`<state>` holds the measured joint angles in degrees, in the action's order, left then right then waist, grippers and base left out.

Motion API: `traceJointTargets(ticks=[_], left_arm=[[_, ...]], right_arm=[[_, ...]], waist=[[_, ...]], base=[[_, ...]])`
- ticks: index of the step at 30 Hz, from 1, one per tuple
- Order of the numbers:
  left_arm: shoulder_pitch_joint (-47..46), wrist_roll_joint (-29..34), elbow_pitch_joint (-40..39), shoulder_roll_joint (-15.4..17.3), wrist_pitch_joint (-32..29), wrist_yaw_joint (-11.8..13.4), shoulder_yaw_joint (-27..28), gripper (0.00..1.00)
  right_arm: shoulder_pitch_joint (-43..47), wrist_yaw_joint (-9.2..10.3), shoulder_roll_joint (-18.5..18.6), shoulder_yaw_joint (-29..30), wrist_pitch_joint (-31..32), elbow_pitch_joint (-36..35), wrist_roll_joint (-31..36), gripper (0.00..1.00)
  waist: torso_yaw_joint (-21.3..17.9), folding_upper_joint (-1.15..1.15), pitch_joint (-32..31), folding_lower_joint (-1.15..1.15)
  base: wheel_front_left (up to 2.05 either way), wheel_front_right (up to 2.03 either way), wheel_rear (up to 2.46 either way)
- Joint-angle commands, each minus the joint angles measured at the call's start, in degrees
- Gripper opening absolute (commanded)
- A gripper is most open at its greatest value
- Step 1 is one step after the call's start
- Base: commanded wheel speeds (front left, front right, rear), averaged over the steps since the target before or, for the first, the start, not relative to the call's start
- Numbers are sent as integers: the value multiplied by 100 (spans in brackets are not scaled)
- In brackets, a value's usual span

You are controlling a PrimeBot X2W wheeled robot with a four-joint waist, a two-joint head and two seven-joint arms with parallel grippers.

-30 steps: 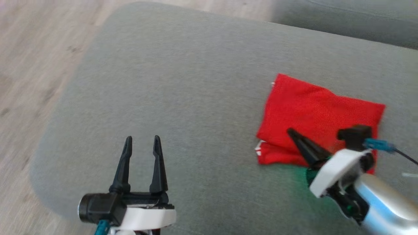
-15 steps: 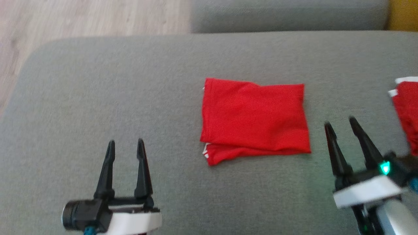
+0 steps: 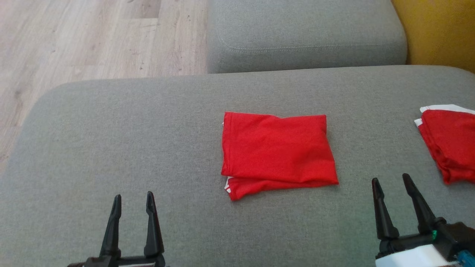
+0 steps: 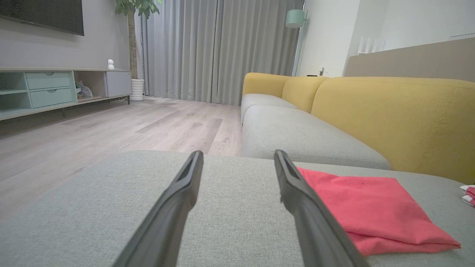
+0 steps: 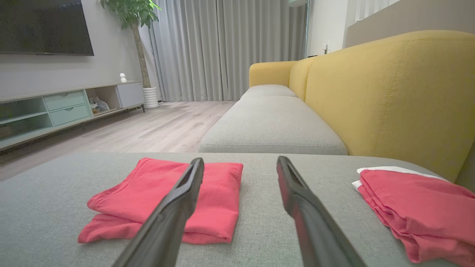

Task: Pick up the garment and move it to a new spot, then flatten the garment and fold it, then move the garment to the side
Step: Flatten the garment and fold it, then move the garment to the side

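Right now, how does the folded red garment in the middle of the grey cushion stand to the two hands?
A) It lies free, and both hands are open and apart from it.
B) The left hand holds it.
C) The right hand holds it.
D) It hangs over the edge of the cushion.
A: the folded red garment lies flat on the grey cushion, while the left hand and the right hand are open, touching nothing.

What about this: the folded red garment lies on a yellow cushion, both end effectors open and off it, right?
No: the head view shows the folded red garment on a grey cushion. The left end effector and right end effector are open, off it.
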<state>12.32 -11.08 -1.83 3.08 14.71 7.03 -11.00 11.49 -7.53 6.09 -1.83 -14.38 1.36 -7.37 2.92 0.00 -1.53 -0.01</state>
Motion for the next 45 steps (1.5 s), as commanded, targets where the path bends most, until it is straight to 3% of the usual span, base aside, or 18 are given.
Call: traceJointTargets(ticks=[1, 33, 39, 45], left_arm=[[-176, 49, -191, -20, 29, -20, 210, 100], [-277, 145, -79, -20, 29, 8, 99, 100], [-323, 259, -42, -20, 29, 23, 24, 100], [-472, 249, -52, -20, 29, 65, -103, 100]], right_arm=[[-128, 4, 39, -97, -62, -204, 52, 100], [-155, 4, -77, 22, -62, -73, 93, 100], [-267, 4, 0, -70, -62, 395, 97, 100], [-963, 4, 93, -106, -62, 1208, -31, 100]], waist=[[23, 0, -23, 1], [239, 0, 99, 1], [307, 0, 239, 1], [409, 0, 663, 1]], base=[[0, 0, 0], [0, 0, 0], [0, 0, 0], [0, 0, 0]])
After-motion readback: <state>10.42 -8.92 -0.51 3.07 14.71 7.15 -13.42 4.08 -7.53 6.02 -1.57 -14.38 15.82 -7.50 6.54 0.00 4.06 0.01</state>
